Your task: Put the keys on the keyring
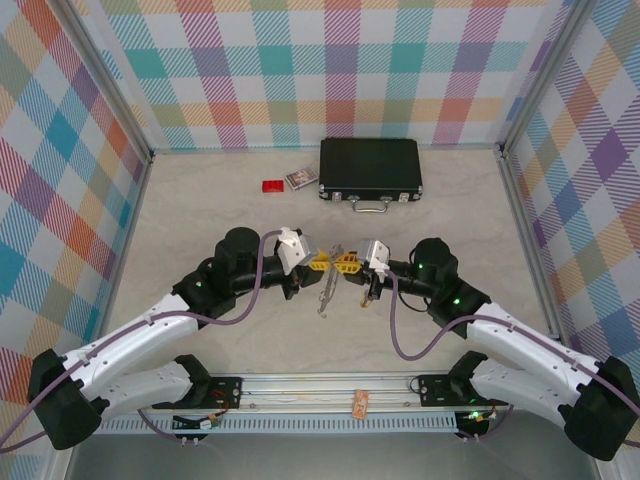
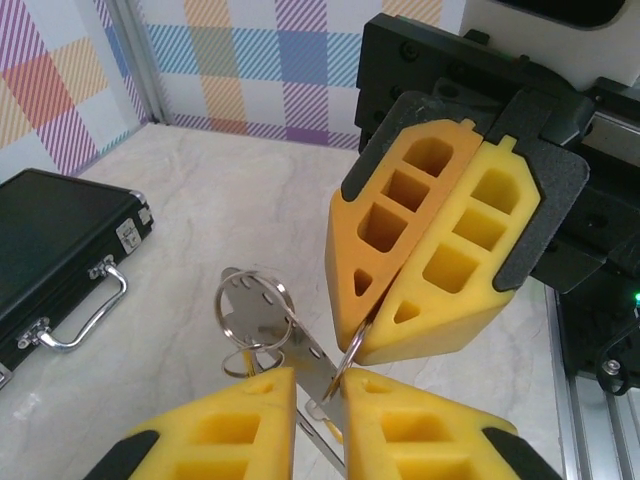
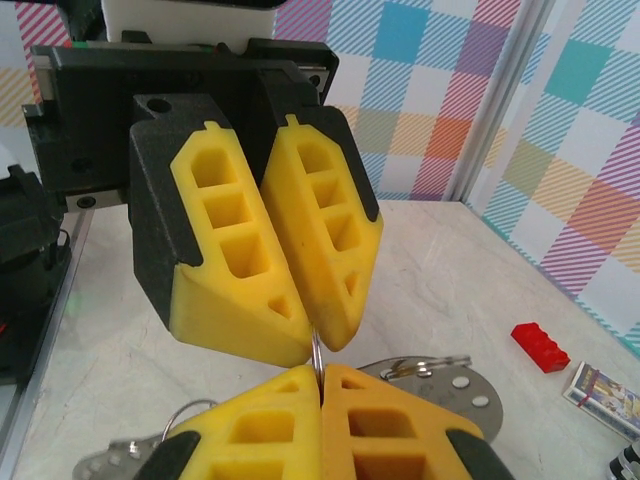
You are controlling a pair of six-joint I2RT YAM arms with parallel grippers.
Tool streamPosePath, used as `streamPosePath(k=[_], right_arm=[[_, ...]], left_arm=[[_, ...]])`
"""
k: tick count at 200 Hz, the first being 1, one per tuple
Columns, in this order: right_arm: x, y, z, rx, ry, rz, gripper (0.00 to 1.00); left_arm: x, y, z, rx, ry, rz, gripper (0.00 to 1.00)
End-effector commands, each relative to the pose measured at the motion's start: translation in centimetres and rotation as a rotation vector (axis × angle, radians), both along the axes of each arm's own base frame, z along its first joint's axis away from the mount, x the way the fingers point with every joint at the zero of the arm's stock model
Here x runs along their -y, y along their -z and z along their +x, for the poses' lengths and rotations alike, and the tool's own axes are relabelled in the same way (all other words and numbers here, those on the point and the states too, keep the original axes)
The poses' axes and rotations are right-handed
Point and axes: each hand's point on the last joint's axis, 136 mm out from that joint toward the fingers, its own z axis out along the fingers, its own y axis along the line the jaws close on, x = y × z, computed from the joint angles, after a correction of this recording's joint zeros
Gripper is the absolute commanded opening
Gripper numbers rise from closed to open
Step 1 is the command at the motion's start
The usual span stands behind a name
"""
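Risk note. L gripper (image 2: 320,405) had its fingers near-together round a thin wire ring of the keyring (image 2: 252,305). It looked like a pinch, tho how firm I couldn't tell. R gripper (image 3: 321,390) was clenched tip-to-tip on a thin wire ring (image 3: 316,352) at the strip's end. Grippers sat nose to nose at mid-table, yellow pads almost touching, on the near side of the black case (image 1: 370,168). Keyring hung clear of the table (image 1: 200,220) between them. Its holed end dangled toward the near side w/ a couple more small rings on it.

Failure modes, as judged:
1) L grip prob. light, so the ring could pivot or slip out & the whole bunch would drop to the table.
2) R hold was on bare wire at the very fingertips, so any twist or pull apart could pop the ring free.
3) Pads were so close that a small misaligned move could make the fingers collide & knock the part.
4) Dangling end could swing & throw off alignment for threading.

Red block (image 1: 272,186) at far left was well apart, so no issue.
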Motion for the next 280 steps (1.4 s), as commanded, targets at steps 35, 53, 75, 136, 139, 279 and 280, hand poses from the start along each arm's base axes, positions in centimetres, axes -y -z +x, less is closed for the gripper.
streamPosePath(k=[35,53,75,136,139,279,280], right_arm=[[0.2,-2.5,-0.7,0.023,-0.025,0.108,0.0],[0.3,-2.6,-0.7,0.015,-0.025,0.119,0.0],[0.3,-2.8,-0.7,0.01,-0.027,0.131,0.0],[0.4,-2.9,-0.8,0.001,-0.032,0.142,0.0],[0.4,-2.8,-0.8,0.001,-0.032,0.141,0.0],[3.8,-0.2,0.9,-0.008,0.208,0.032,0.49],[3.8,-0.2,0.9,-0.008,0.208,0.032,0.49]], left_arm=[[0.5,-1.4,-0.7,0.028,0.037,-0.064,0.13],[0.6,-1.4,-0.8,0.025,0.044,-0.07,0.12],[0.6,-1.5,-0.8,0.027,0.046,-0.082,0.11],[1.1,-1.6,-1.1,0.015,0.078,-0.099,0.0],[1.1,-1.6,-1.1,0.015,0.076,-0.099,0.0],[-2.9,-2.5,1.7,0.349,-0.203,0.049,0.0],[-2.9,-2.5,1.7,0.352,-0.205,0.051,0.0]])
